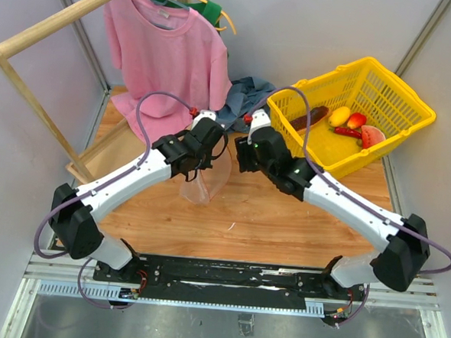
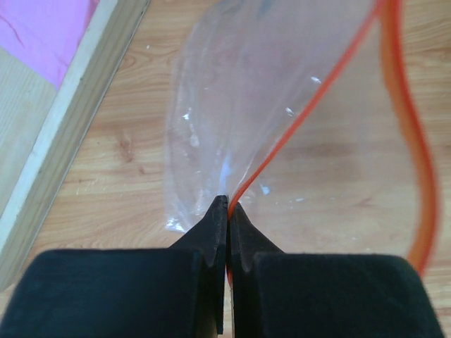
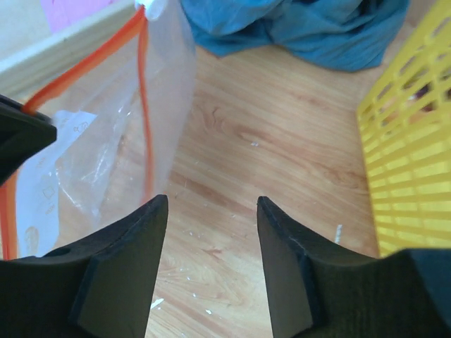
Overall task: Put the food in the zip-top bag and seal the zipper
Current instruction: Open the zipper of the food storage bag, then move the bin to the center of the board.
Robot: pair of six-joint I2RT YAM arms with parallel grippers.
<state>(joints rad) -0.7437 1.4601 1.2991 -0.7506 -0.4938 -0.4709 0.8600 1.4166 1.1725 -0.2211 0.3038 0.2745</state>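
The clear zip-top bag [image 1: 201, 184] hangs over the wooden table between the two arms. My left gripper [image 2: 227, 204] is shut on one side of its orange-red zipper [image 2: 317, 91], and the mouth gapes open, with the other zipper edge [image 2: 412, 134] curving away. My right gripper [image 3: 211, 204] stands open just right of the bag [image 3: 91, 155], touching nothing; the zipper's white slider [image 3: 151, 7] shows at the far end. The food lies in the yellow basket [image 1: 398, 95]: watermelon slice [image 1: 372, 137], yellow fruit [image 1: 340, 115], red pepper piece [image 1: 356, 120], chili [image 1: 349, 133] and dark piece [image 1: 309, 118].
A blue cloth [image 1: 245, 94] is bunched behind the grippers beside the basket. A pink shirt [image 1: 167, 58] hangs on a hanger at the back left, with a wooden rack [image 1: 31, 88] and its low wooden base [image 2: 63, 141] along the left side.
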